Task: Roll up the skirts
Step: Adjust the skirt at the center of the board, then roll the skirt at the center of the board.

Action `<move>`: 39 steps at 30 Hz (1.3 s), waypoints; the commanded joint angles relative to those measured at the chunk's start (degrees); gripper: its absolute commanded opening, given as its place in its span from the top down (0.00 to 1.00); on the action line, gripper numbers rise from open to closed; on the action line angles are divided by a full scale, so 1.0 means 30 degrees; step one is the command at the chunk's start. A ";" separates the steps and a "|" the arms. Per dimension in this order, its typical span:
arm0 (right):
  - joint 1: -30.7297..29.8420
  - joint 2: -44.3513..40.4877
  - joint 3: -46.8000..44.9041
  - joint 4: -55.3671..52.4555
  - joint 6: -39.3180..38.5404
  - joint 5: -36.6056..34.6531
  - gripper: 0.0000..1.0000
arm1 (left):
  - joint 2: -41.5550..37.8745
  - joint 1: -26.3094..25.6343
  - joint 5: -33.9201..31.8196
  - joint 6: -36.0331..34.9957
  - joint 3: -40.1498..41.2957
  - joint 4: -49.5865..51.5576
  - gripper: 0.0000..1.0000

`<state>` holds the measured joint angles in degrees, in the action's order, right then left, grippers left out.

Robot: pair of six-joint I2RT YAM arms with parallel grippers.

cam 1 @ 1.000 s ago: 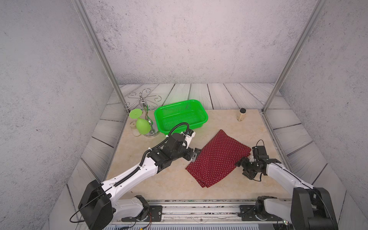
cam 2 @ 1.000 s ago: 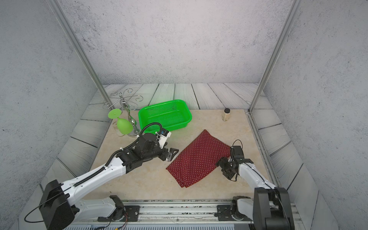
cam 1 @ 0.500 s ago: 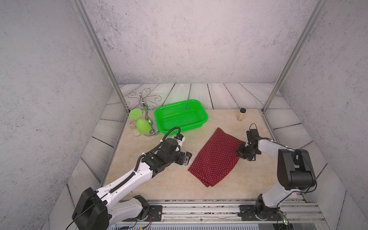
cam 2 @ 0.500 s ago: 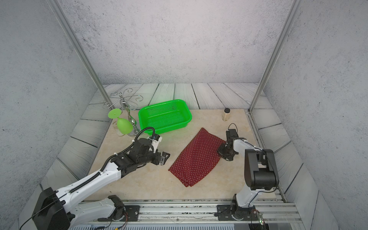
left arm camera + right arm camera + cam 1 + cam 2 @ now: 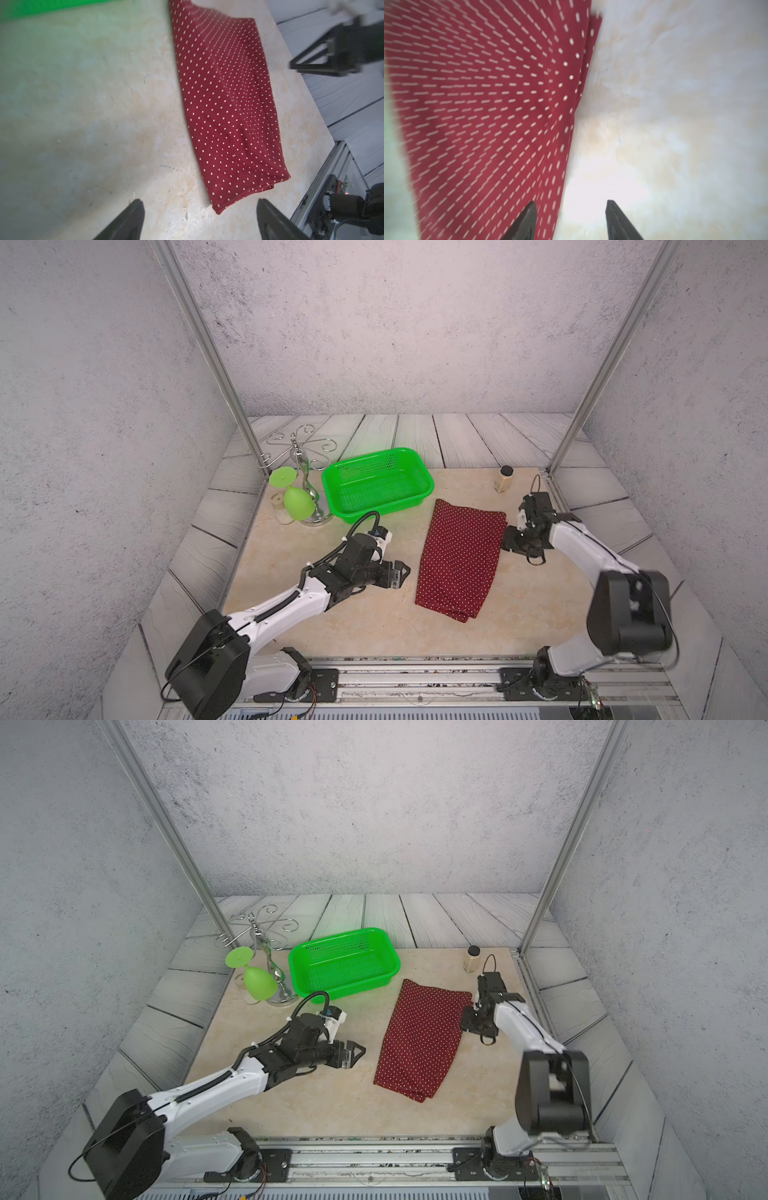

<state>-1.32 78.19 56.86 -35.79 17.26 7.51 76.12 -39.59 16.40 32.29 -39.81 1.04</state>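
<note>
You have the skirt (image 5: 459, 560) lying flat on the table (image 5: 332, 626), right of centre in both top views. It is a long folded strip that starts just below and right of the basket (image 5: 376, 485) and runs down toward the lower middle of the frame. None of it is rolled, and stacked layers show at its lower end. Your left gripper (image 5: 401, 576) sits low over the table just left of the skirt's left edge, near it but apart, with its tip pointing right toward the cloth. In the left wrist view its fingers (image 5: 133, 216) stand wide apart over bare table with nothing between them, and the skirt's end lies just ahead. Your right gripper (image 5: 508, 540) is at the skirt's upper right edge in both top views, raised above the cloth. The right wrist view is blurred, but it shows the two fingers (image 5: 616, 218) apart: one over the dotted fabric, the other over bare table, with the skirt's edge running between them. They are not clamped on it, and you cannot tell whether either finger touches the cloth. A small jar (image 5: 504, 480) stands at the upper right of the table, apart from the skirt. Left of the basket, a green glass (image 5: 297, 504) hangs upside down on a wire stand (image 5: 300, 448).
</note>
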 commanded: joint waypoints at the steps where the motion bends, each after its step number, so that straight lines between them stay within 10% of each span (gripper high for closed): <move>1: -0.0101 -0.6068 -0.3544 0.5186 0.0076 0.3502 0.45 | 0.4188 -0.0258 0.1573 0.3967 -0.2899 0.0369 0.19; 3: -0.0130 -0.8643 -0.7068 0.9682 0.1963 0.4533 0.27 | 0.7141 -0.1077 0.0906 0.3743 -0.6092 0.3424 0.30; 8: -0.0498 -0.8867 -0.7813 1.0052 0.3143 0.7815 0.31 | 1.0608 -0.1948 -0.1881 0.4204 -0.9365 0.7445 0.41; 13: -0.2616 -0.9551 -0.6943 0.7615 -0.0553 0.7058 0.30 | 1.2549 -0.2060 0.0074 0.4793 -1.0077 0.6793 0.48; 20: -0.5358 -0.9023 -0.6379 0.5610 -0.2666 0.5645 0.34 | 1.2452 -0.1863 -0.1371 0.6149 -1.0104 0.7132 1.00; 26: -0.9916 -0.7327 -0.4698 0.3029 -0.7216 0.4995 0.29 | 0.9585 -0.0454 0.1235 0.6309 -0.5582 0.3553 1.00; 29: -1.3020 -0.6378 -0.4459 0.2507 -0.8750 0.3382 0.25 | 0.8497 0.0638 0.2731 0.5599 -0.4650 0.3562 0.71; 34: -1.7957 -0.3639 -0.4650 0.4026 -0.8462 -0.0457 0.20 | 0.1886 0.3158 -0.0212 0.4178 -0.1394 0.4832 0.51; 39: -1.8552 0.1089 -0.2026 0.2685 -0.7656 -0.2269 0.17 | -0.1728 0.4614 -0.1450 0.4336 0.0126 0.6746 0.49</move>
<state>-57.19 76.23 46.65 -24.82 -6.17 8.03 73.08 -27.14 15.00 45.60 -41.60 16.75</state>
